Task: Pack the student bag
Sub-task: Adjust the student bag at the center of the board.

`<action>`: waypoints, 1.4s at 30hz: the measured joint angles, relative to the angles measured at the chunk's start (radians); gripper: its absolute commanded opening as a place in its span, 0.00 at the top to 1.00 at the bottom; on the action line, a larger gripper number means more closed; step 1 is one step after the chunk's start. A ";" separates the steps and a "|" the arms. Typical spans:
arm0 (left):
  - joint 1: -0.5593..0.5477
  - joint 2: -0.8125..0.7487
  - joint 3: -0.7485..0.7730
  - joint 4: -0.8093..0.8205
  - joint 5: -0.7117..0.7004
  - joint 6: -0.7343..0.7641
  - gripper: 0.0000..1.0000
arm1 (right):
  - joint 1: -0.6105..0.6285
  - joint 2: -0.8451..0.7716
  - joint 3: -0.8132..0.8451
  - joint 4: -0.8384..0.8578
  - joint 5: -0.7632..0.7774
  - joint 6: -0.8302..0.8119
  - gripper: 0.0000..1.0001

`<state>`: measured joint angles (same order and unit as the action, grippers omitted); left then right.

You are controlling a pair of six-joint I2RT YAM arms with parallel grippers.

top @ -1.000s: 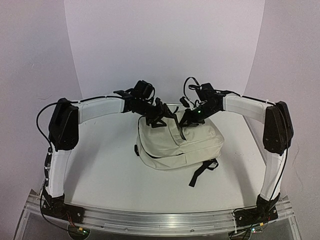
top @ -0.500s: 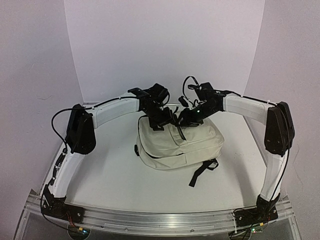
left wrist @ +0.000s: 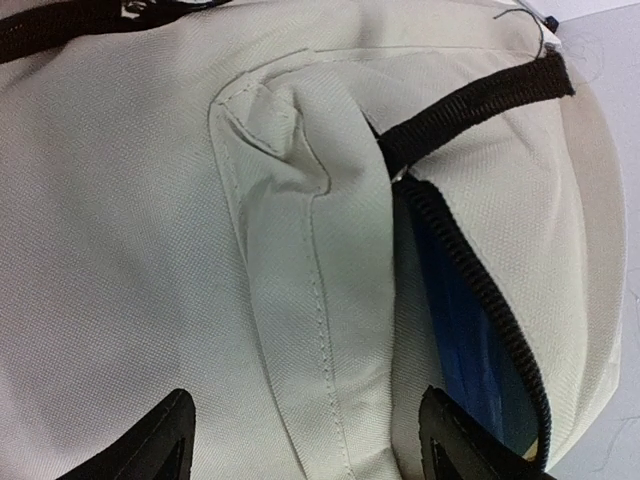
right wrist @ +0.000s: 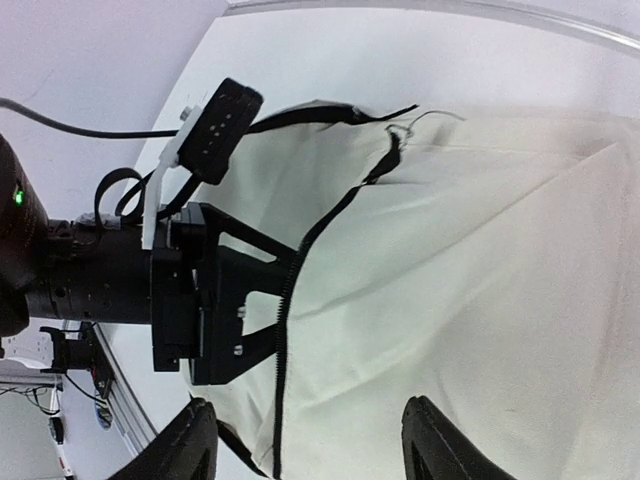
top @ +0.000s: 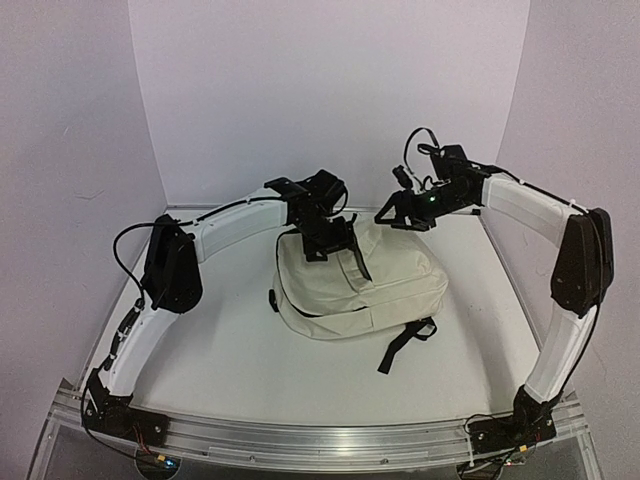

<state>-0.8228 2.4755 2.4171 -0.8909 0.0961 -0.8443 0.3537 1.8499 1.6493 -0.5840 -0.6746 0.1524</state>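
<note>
1. At the left end effector (left wrist: 310, 455): fingers (left wrist: 160, 445) apart, clamped on nothing, straddling a stitched fold (left wrist: 300, 280) of cream fabric directly below.
2. Just beside one of those fingers: open zipper slit (left wrist: 478, 290), running straight ahead along the finger line, with a blue item (left wrist: 462, 335) lodged inside.
3. At the right end effector (right wrist: 312, 450): likewise spread and empty, hanging above the far right shoulder of the student bag (top: 365, 290), apart from the cloth.
4. Further out: student bag lying flat mid-surface (top: 215, 340), long axis side to side, beneath and slightly nearward of both end effectors.
5. Judged nearer the opening: the left, with the zipper edge only a short sideways reach away.
</note>
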 measured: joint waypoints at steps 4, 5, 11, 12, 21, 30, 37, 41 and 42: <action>-0.009 0.016 0.023 -0.004 -0.020 0.025 0.20 | -0.063 -0.011 0.000 -0.021 0.069 -0.040 0.07; -0.010 0.017 0.024 -0.008 -0.024 0.030 0.20 | -0.078 -0.012 0.000 -0.028 0.086 -0.050 0.03; -0.013 -0.004 -0.046 -0.032 -0.048 0.034 0.20 | -0.176 -0.003 -0.038 -0.082 0.084 -0.089 0.02; -0.010 -0.011 -0.069 -0.035 -0.048 0.033 0.20 | -0.189 0.004 -0.052 -0.090 0.068 -0.090 0.02; 0.046 -0.164 -0.318 -0.033 -0.048 0.009 0.21 | -0.216 0.049 -0.206 -0.109 -0.129 -0.058 0.14; 0.139 -0.300 -0.484 -0.053 -0.055 0.060 0.20 | -0.166 0.077 -0.289 0.018 -0.287 0.084 0.12; 0.098 -0.350 -0.469 -0.043 -0.018 0.136 0.16 | -0.013 0.049 -0.376 0.177 -0.352 0.221 0.08; 0.046 -0.322 -0.369 -0.079 -0.030 0.155 0.17 | 0.025 0.041 -0.395 0.212 -0.362 0.258 0.09; 0.038 -0.311 -0.346 -0.086 -0.038 0.159 0.18 | 0.026 0.039 -0.395 0.212 -0.360 0.260 0.10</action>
<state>-0.7845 2.1647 2.0713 -0.9771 0.0583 -0.6852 0.3793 1.8891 1.2543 -0.3717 -1.0342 0.4122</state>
